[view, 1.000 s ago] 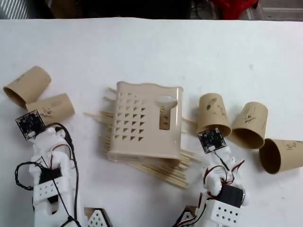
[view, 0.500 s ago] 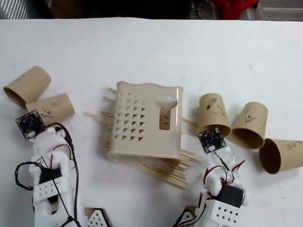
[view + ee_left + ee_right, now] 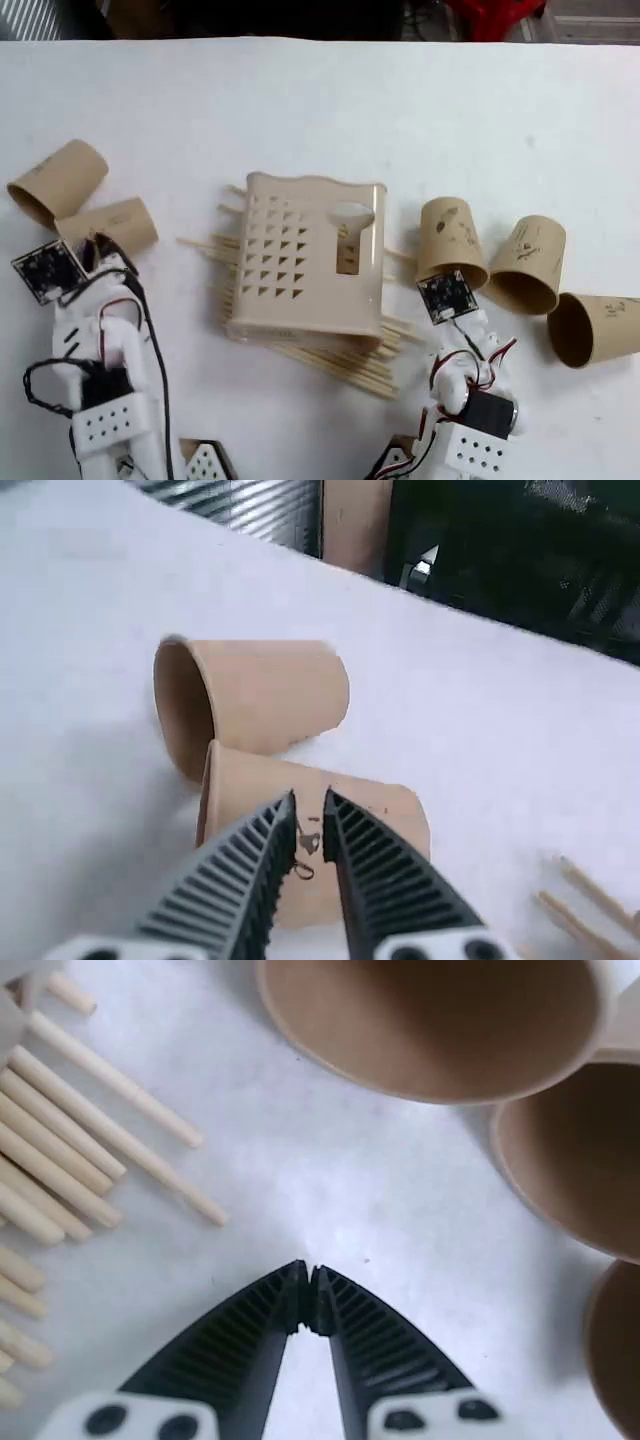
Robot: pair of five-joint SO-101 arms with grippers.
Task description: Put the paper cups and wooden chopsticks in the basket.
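- A beige perforated plastic basket (image 3: 305, 260) lies on its side in the middle of the white worktop (image 3: 300, 110), on top of scattered wooden chopsticks (image 3: 345, 362).
- Two brown paper cups (image 3: 58, 182) lie tipped over at one end of the worktop. Three further cups (image 3: 528, 262) lie at the other end.
- The left tool (image 3: 308, 810) hovers over the nearer cup (image 3: 395, 815) of the pair, barely parted and grasping nothing.
- The right tool (image 3: 307, 1305) is clenched on nothing, over bare worktop between the chopsticks and the cups.
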